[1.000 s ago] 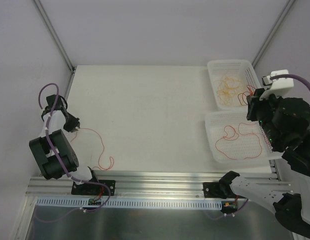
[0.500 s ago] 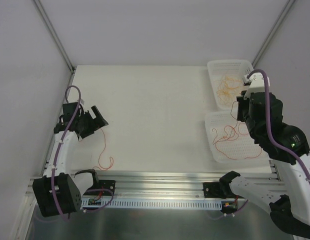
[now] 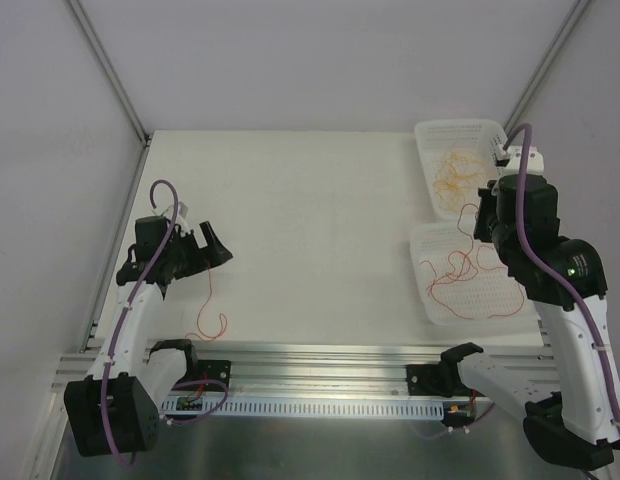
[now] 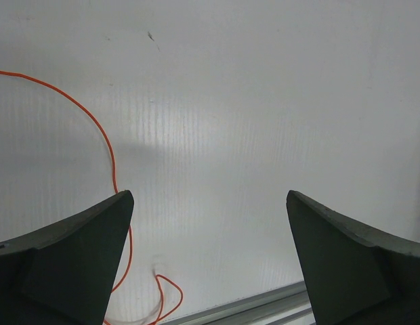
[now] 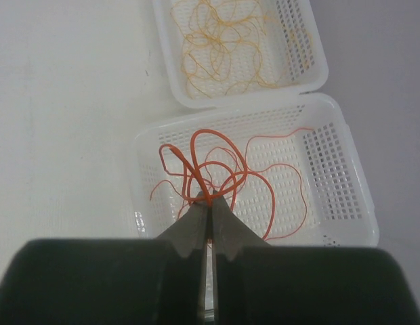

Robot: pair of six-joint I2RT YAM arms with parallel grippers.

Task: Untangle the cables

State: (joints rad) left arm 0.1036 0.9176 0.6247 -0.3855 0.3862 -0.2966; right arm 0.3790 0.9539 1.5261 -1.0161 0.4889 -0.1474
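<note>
Hanging over the near basket (image 5: 335, 169), the right pincer (image 5: 210, 203) is clamped on tangled red cables (image 5: 211, 168), probably for pulling one free; the left pincer (image 4: 210, 198) is spread wide above a lone cable (image 4: 113, 169) laid on the tabletop (image 4: 264, 101).

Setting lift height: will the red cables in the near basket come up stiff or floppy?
Likely floppy: the red cables curl in loose loops at the right gripper, jaws shut on them. Probably very light: thin strands. May snag or drag neighbours, since loops cross each other in the basket.
</note>
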